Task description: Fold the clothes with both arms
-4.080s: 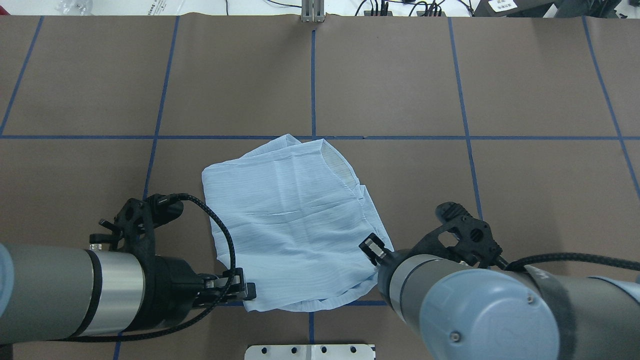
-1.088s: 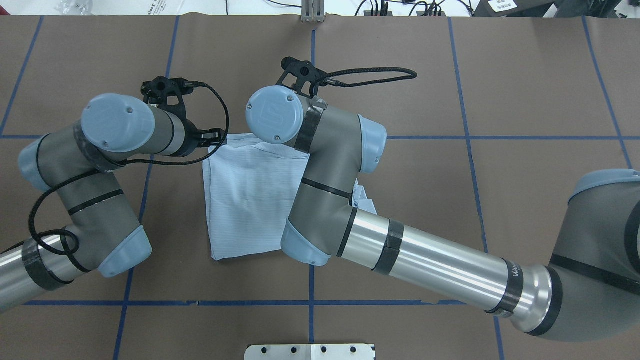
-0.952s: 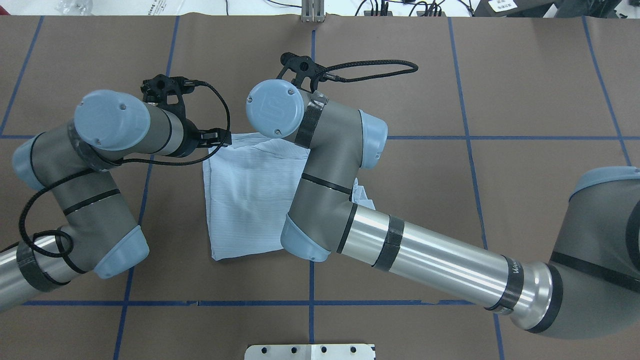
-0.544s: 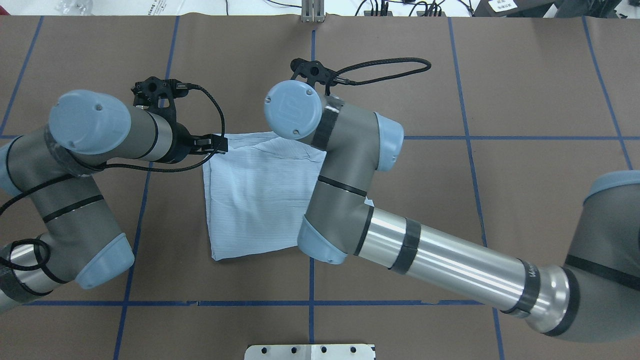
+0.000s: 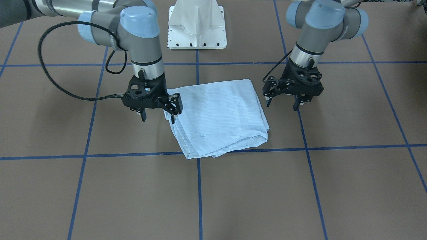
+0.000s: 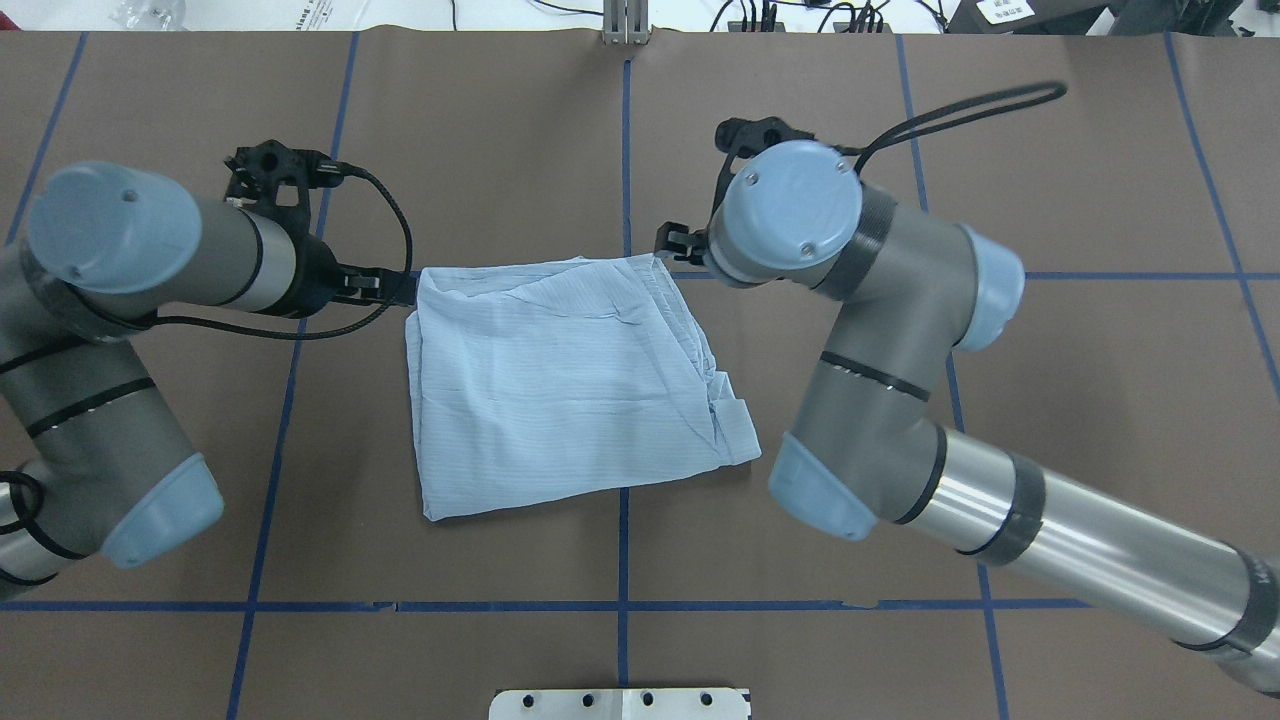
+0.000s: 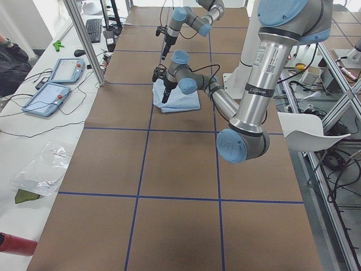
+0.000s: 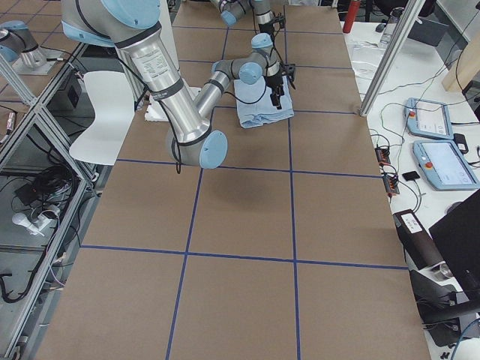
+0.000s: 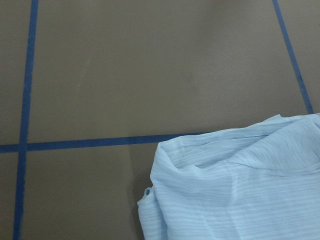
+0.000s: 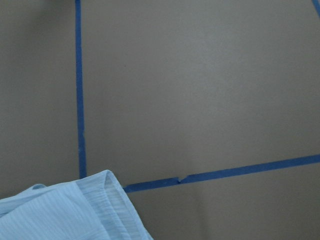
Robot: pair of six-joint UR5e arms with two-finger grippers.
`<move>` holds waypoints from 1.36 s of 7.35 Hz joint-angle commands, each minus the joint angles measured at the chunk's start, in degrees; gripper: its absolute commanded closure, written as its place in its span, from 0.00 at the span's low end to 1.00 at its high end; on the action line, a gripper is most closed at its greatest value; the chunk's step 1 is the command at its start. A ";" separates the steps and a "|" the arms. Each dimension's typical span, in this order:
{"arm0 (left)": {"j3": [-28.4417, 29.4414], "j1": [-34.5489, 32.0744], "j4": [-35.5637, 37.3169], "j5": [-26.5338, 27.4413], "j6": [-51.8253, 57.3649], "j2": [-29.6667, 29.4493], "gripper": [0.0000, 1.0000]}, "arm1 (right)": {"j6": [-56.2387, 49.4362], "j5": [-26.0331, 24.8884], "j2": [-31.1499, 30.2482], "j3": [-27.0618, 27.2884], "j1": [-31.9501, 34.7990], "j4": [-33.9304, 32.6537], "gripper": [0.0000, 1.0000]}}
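Observation:
The light blue shirt (image 6: 560, 380) lies folded in a rough square on the brown table; it also shows in the front view (image 5: 220, 116). My left gripper (image 5: 282, 104) is open and empty. It hovers just off the shirt's far left corner (image 6: 385, 288). My right gripper (image 5: 158, 117) is open and empty, with one finger close to the shirt's far right corner, and in the overhead view it is mostly hidden under the wrist (image 6: 678, 243). The left wrist view shows a shirt corner (image 9: 235, 190), and the right wrist view shows another (image 10: 75, 212). No fingers show in either wrist view.
Blue tape lines (image 6: 625, 150) divide the brown table into squares. The white pedestal base (image 5: 196, 23) stands at the robot's side, and its plate shows in the overhead view (image 6: 620, 703). Tablets (image 7: 62, 70) lie on a side bench beyond the table edge.
Both arms carried the shirt's near edge over to the far edge and let go. In the last half second both grippers moved outward, and the right arm swung right, uncovering the shirt.

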 commanded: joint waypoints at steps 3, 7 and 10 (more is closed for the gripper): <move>0.15 -24.20 0.09 -15.39 39.45 12.06 0.00 | -39.85 21.71 -11.00 1.12 26.03 -5.16 0.00; 8.76 -45.68 -0.78 -26.48 66.00 22.42 0.00 | -67.64 34.13 -29.62 0.51 45.14 -4.73 0.00; 13.51 -47.01 1.84 -26.57 64.43 24.92 0.00 | -66.85 35.21 -40.38 -0.02 46.14 2.82 0.00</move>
